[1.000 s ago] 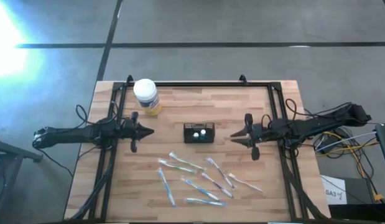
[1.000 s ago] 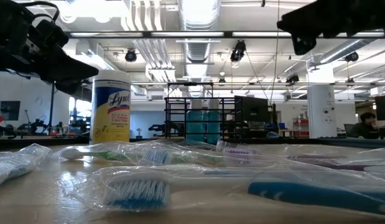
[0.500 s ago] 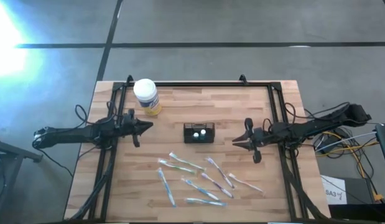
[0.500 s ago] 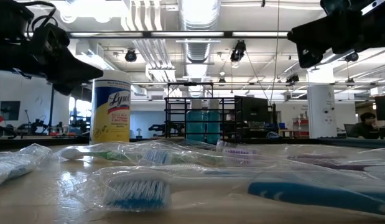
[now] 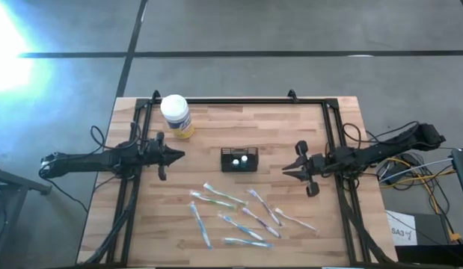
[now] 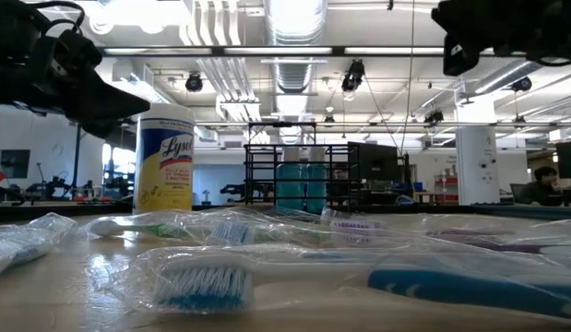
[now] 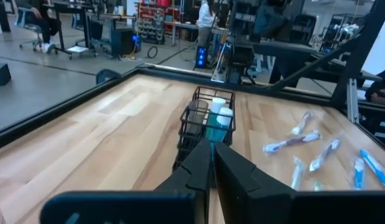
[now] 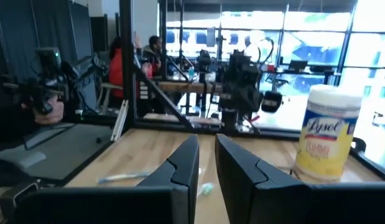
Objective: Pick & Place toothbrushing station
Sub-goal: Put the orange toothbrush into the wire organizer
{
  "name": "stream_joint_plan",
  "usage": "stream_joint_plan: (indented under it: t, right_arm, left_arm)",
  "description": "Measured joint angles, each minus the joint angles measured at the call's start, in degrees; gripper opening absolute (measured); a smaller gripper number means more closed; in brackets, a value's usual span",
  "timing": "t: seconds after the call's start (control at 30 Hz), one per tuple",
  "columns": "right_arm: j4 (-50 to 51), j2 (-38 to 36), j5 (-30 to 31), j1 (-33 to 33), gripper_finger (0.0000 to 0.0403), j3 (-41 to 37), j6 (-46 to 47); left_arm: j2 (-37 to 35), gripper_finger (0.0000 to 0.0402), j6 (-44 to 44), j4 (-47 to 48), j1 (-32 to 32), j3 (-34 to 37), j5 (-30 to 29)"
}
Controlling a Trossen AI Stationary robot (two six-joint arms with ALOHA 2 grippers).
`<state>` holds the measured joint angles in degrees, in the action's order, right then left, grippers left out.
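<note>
The wooden counter [image 5: 216, 127] carries the toothbrushing station [image 5: 238, 160] at its middle. At nine o'clock of it, the left gripper [image 5: 179, 156] hovers with fingers [image 7: 201, 163] pressed together, holding nothing. At three o'clock, the right gripper [image 5: 288, 172] hovers with fingers [image 8: 183, 163] a narrow slit apart, empty.

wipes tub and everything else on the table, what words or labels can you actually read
"Lysol" in slanted script on the yellow wipes tub, seen in the low view and the right wrist view.
Smaller print under the brand on that label: too blurred to read.
A dark mark on a white sheet beside the table in the high view: too small to read.
Black caddy and wrapped toothbrushes: no readable text.
</note>
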<state>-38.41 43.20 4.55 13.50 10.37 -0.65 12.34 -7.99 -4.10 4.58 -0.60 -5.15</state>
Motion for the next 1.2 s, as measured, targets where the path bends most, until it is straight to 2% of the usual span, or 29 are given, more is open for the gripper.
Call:
stream_joint_plan:
  t: [0.1, 0.2, 0.27, 0.33, 0.4, 0.53, 0.73, 0.83, 0.93, 1.2]
  right_arm:
    - [6.27, 0.00, 0.01, 0.00, 0.0047, 3.82, 1.54]
    - [23.35, 0.77, 1.18, 0.29, 0.0046, 12.46, 6.37]
    - [36.13, 3.11, 6.04, 1.97, 0.0041, 19.30, 9.74]
    - [48.46, 6.26, 10.97, 3.97, 0.0034, 25.66, 13.56]
    - [58.80, 10.09, 13.12, 5.61, 0.0026, 32.35, 17.76]
    - [75.52, 18.34, 13.53, 9.38, 0.0012, 43.68, 28.92]
    - [94.09, 29.50, 13.51, 15.46, 0.0009, 58.13, 44.61]
    - [101.07, 34.20, 13.40, 17.95, 0.0010, 62.49, 52.61]
    - [103.99, 38.19, 10.59, 19.98, 0.0025, 65.54, 57.65]
    - [103.91, 47.83, 3.56, 24.65, 0.0125, 68.41, 62.41]
  left_arm:
    - [0.00, 0.0023, 0.02, 0.55, 0.00, 0.00, 0.00]
    - [0.00, 0.0023, 0.02, 0.73, 0.00, 0.00, 0.00]
    - [0.00, 0.0023, 0.07, 0.79, 0.00, 0.00, 0.00]
    - [0.00, 0.0023, 0.32, 0.82, 0.00, 0.00, 0.00]
    - [0.00, 0.0023, 0.83, 0.86, 0.00, 0.00, 0.00]
    - [0.00, 0.0023, 1.51, 0.92, 0.00, 0.00, 0.00]
    - [0.00, 0.0023, 2.17, 1.16, 0.00, 0.00, 0.00]
    - [0.00, 0.0023, 2.65, 1.16, 0.00, 0.00, 0.00]
    - [0.00, 0.0023, 3.77, 1.18, 0.02, 0.00, -0.02]
    - [0.00, 0.0023, 5.83, 1.16, 0.02, 0.00, -0.02]
